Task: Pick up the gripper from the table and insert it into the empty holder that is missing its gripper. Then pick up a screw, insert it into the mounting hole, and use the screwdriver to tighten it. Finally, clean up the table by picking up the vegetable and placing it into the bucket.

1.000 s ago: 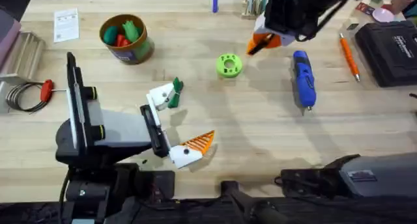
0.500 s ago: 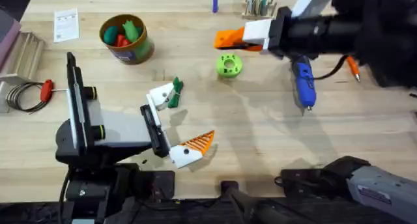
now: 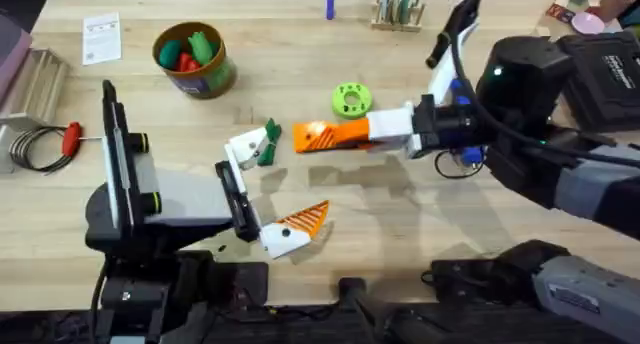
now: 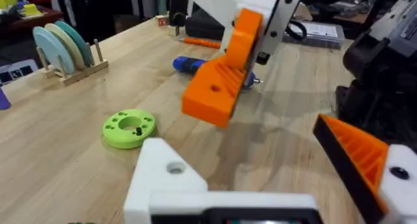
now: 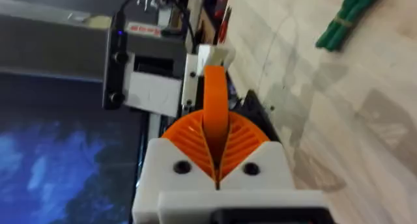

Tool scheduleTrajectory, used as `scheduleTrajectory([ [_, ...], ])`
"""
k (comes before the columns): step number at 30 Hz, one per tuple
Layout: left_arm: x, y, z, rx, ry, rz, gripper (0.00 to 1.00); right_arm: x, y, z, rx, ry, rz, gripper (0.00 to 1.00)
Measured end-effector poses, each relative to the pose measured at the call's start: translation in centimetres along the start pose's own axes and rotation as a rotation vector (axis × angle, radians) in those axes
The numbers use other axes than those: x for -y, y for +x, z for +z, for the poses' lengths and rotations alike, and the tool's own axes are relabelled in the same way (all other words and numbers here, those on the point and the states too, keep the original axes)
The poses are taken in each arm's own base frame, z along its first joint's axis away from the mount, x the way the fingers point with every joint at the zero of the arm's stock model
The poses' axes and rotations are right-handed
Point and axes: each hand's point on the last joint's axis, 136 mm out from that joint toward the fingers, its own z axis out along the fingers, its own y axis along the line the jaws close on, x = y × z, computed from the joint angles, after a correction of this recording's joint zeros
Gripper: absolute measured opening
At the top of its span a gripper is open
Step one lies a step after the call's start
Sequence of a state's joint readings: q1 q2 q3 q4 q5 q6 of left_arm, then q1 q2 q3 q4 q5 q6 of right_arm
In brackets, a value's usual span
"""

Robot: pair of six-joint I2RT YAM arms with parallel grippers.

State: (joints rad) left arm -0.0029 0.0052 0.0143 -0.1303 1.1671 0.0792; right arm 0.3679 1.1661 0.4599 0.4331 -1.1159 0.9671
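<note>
Orange-padded fingers of the right gripper are closed on the loose orange gripper finger, beside the dark green vegetable on the table. The left gripper is spread wide beside the vegetable. The bucket stands well apart, far left.

Black arms, white end effectors (orange ribbed pads)

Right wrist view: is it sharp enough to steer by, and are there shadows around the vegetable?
Right wrist view: the shut orange right gripper up close is soft, the vegetable blurred but recognisable. Overhead view: the right arm throws a soft shadow on the table, short of the vegetable, with no glare.
</note>
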Motion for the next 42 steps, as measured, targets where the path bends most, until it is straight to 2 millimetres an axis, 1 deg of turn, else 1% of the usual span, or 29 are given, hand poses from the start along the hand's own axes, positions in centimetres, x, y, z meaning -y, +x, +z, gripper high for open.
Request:
scheduleTrajectory([
  [4,0.0,0.0,0.0,0.000,0.000,0.000,0.985,0.2,0.9,0.4,-0.079,-0.050,0.031,0.008],
  [9,0.0,0.0,0.0,0.000,0.000,0.000,0.986,0.1,1.1,0.9,-0.151,-0.123,0.017,0.008],
  [17,0.0,0.0,0.0,0.000,0.000,0.000,0.986,1.7,1.9,2.1,-0.238,-0.149,0.126,0.008],
  [21,0.0,0.0,0.0,0.000,0.000,0.000,0.986,1.9,2.4,2.4,-0.269,-0.152,0.158,0.008],
  [27,0.0,0.0,0.0,0.000,0.000,0.000,0.985,0.9,1.8,2.9,-0.287,-0.167,0.133,0.008],
  [34,0.0,0.0,0.0,0.000,0.000,0.000,0.986,1.8,1.4,3.8,-0.310,-0.157,0.189,0.008],
  [42,0.0,0.0,0.0,0.000,0.000,0.000,0.986,1.1,0.9,4.9,-0.334,-0.175,0.147,0.008],
])
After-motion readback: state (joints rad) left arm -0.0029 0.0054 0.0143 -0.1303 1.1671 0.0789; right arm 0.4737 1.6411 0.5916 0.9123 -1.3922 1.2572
